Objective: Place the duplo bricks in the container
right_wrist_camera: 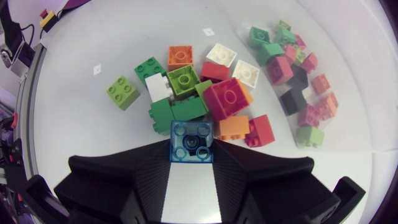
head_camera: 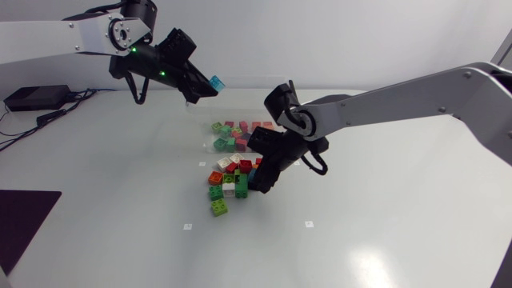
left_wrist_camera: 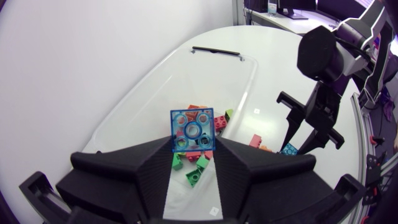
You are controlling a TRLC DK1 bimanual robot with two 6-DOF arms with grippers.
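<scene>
A clear plastic container [head_camera: 308,94] stands mid-table with several duplo bricks [head_camera: 234,133] inside. My left gripper [head_camera: 210,86] hangs above its far-left corner, shut on a translucent blue brick [left_wrist_camera: 192,130], with the container [left_wrist_camera: 219,53] and its bricks [left_wrist_camera: 194,169] below. In front of the container lies a pile of loose bricks [head_camera: 227,182] in red, green, white and orange. My right gripper [head_camera: 258,181] is down at the pile's right edge, and its fingers press both sides of a second blue brick [right_wrist_camera: 191,141]. Red and green bricks [right_wrist_camera: 205,99] lie just ahead of it.
A lone lime brick [head_camera: 218,208] sits at the pile's near side, and another lime brick [right_wrist_camera: 122,92] lies in the heap. A black mat [head_camera: 22,218] covers the table's left front corner. Small white markers [head_camera: 309,223] dot the tabletop.
</scene>
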